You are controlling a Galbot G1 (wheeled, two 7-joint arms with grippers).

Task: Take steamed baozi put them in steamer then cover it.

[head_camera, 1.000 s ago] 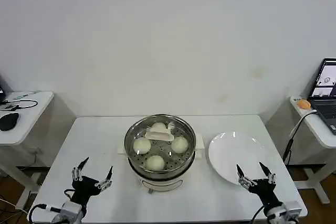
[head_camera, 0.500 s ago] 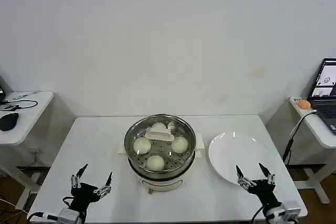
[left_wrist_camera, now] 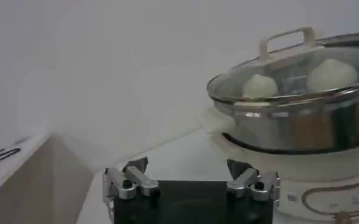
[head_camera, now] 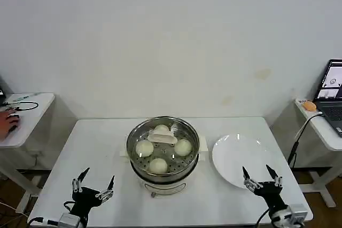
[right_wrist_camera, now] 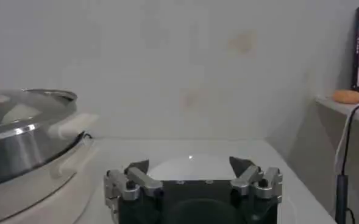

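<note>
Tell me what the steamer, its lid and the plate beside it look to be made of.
Steamer: polished stainless steel by its mirror-like sheen, on a white base, probably plastic.
Lid: clear glass, since the baozi show through it, with a metal rim and a cream handle, likely plastic.
Plate: glossy white, ceramic or melamine; the look alone cannot settle which.

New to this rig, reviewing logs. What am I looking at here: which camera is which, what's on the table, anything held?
It's a two-armed robot at a white table. The wide picture is from its head camera; the other two are from cameras on each wrist. The left gripper and right gripper are held well above the table at the near edge, both open, holding nothing. At the centre is the steamer, four steamed baozi inside, the glass cover on top. A bare white plate lies to the steamer's right.
</note>
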